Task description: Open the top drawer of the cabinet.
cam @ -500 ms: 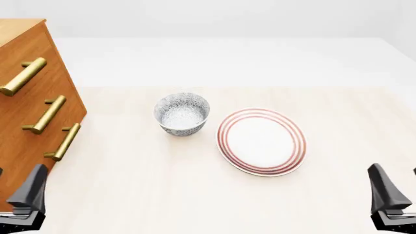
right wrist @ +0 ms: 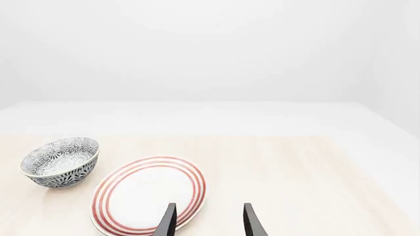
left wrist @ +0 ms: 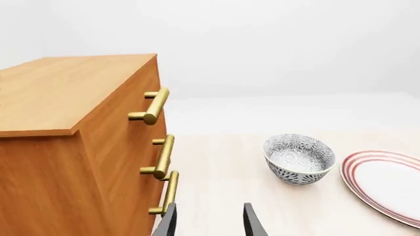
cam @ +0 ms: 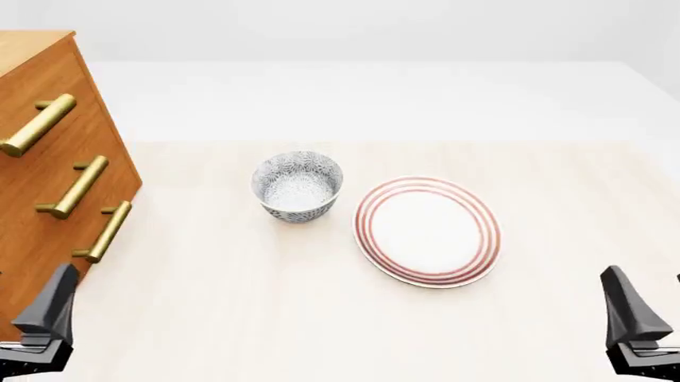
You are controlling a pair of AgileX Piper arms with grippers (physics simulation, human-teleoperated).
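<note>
The cabinet (cam: 21, 231) stands at the table's left, an orange-brown chest with three brass bar handles. The top drawer (cam: 83, 118) sits flush with the front, its handle (cam: 37, 125) uppermost. In the left wrist view the top drawer (left wrist: 139, 82) and its handle (left wrist: 152, 105) lie ahead, above the fingers. My left gripper (cam: 32, 278) is open near the table's front edge, beside the cabinet's lower corner and touching nothing. The left gripper (left wrist: 210, 223) holds nothing. My right gripper (cam: 645, 274) is open at the front right, and the right gripper (right wrist: 208, 221) is empty too.
A patterned grey bowl (cam: 298, 185) stands mid-table, with a red-ringed white plate (cam: 427, 231) just to its right. The two lower drawer handles (cam: 75, 187) (cam: 103, 231) sit below the top one. The pale wooden table (cam: 266, 318) spreads between the grippers.
The left gripper has shifted very slightly. Everything else stays as it was.
</note>
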